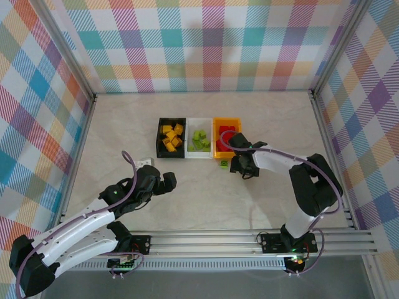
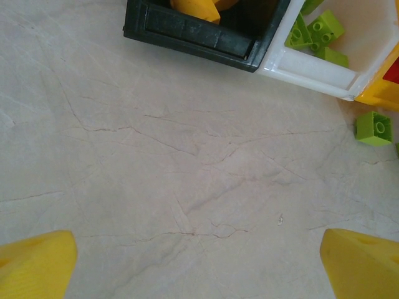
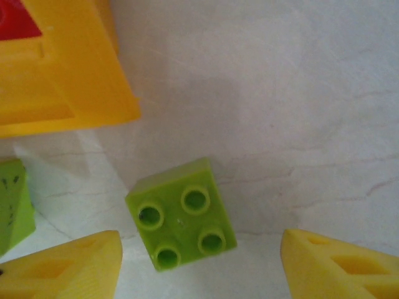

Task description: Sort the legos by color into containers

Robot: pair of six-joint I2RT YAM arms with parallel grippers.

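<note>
My right gripper (image 3: 201, 266) stands released, its two yellow fingers (image 3: 68, 268) spread wide on either side of a lime green lego (image 3: 181, 221) that lies studs-up on the table (image 3: 280, 93). The lego sits nearer one finger than the other, and I cannot see either one pressing it. I judge the gripper is set this way so that closing it would catch the lego's flat sides. A second green piece (image 3: 11, 202) lies just beside, at the edge of my wrist view, and the corner of the orange-yellow container (image 3: 68, 93) is close ahead with red showing inside. My left gripper (image 2: 199, 268) is also released, with nothing but bare table between its fingers, held back from the row so it does not crowd the right arm's work. From above, the three containers stand touching in a line: the black container (image 1: 159, 138) with yellow-orange bricks, the white container (image 1: 199, 156) with green ones, the orange-yellow one with red. The loose lego rests just in front of that last bin, so it belongs one bin over, in the white. Most of the sorting looks done.
</note>
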